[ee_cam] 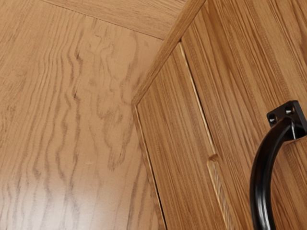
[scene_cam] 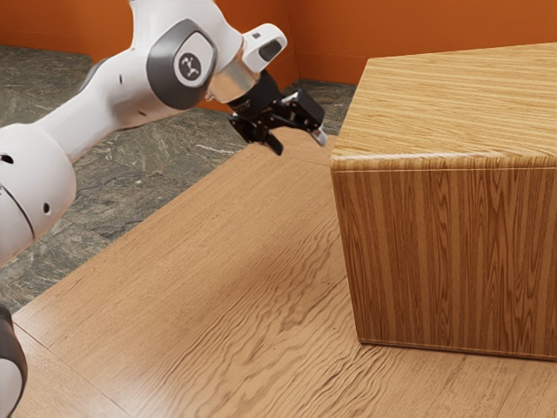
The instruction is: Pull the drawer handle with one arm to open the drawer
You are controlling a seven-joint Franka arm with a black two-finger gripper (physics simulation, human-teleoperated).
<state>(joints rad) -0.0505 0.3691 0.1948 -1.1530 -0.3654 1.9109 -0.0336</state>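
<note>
A wooden cabinet (scene_cam: 452, 200) stands on the table at the exterior view's right. My black gripper (scene_cam: 296, 138) hovers beside the upper edge of the cabinet's side that faces the arm. Its fingers stand apart with nothing between them, so it is open. In the wrist view, a curved black drawer handle (ee_cam: 260, 172) is fixed by a bracket to the wooden drawer front (ee_cam: 240, 72). The handle lies off to one side of my hand, untouched. The drawer front looks flush with the panels around it.
The wooden table (scene_cam: 218, 287) stretches out below and in front of the cabinet. A grey stone floor (scene_cam: 130, 174) and an orange wall (scene_cam: 365, 35) lie behind the arm.
</note>
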